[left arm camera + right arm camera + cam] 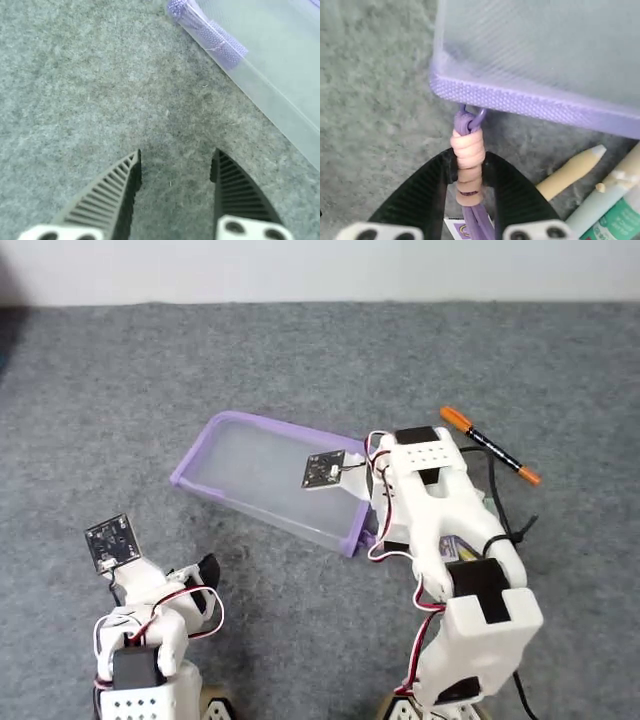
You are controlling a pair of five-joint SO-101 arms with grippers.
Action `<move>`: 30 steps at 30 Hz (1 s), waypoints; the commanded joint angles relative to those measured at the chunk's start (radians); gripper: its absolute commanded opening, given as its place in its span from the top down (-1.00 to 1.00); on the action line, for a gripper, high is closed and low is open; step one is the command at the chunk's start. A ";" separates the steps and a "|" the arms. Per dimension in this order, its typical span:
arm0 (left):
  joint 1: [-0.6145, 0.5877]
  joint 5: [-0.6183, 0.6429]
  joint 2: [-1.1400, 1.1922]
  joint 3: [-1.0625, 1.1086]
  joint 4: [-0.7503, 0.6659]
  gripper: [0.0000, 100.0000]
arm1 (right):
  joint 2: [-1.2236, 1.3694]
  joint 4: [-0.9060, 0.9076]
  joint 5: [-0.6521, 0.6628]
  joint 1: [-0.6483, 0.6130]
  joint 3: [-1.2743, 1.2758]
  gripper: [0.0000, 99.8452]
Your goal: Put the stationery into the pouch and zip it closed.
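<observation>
Right pincer [470, 159] pinches the pink beaded zip pull [468, 142] of the translucent purple-edged pouch [545, 50] lying on the grey worktop [300, 360], the left pincer [175, 165] hangs spread nearby, and opening the pouch seems in hand, calling for a straight pull along the zip.

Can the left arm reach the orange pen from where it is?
Probably not. The pen lies beyond the right arm and the pouch, which both stand between it and the open left gripper.

Legible text: none. White tag [455, 229] on the counter [370, 100]: purple print, cut off, unreadable. Pale stationery tube [620, 222]: green markings, only partly in frame, unreadable.
</observation>
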 commanded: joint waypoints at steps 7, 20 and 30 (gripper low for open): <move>-0.003 0.009 -0.011 -0.008 0.003 0.57 | -0.153 0.068 -0.095 -0.002 -0.055 0.98; -0.003 0.009 -0.011 -0.008 0.003 0.57 | -0.532 0.108 -0.318 -0.025 -0.064 0.98; -0.003 0.009 -0.011 -0.008 0.003 0.57 | -0.559 0.108 -0.664 -0.116 -0.064 0.98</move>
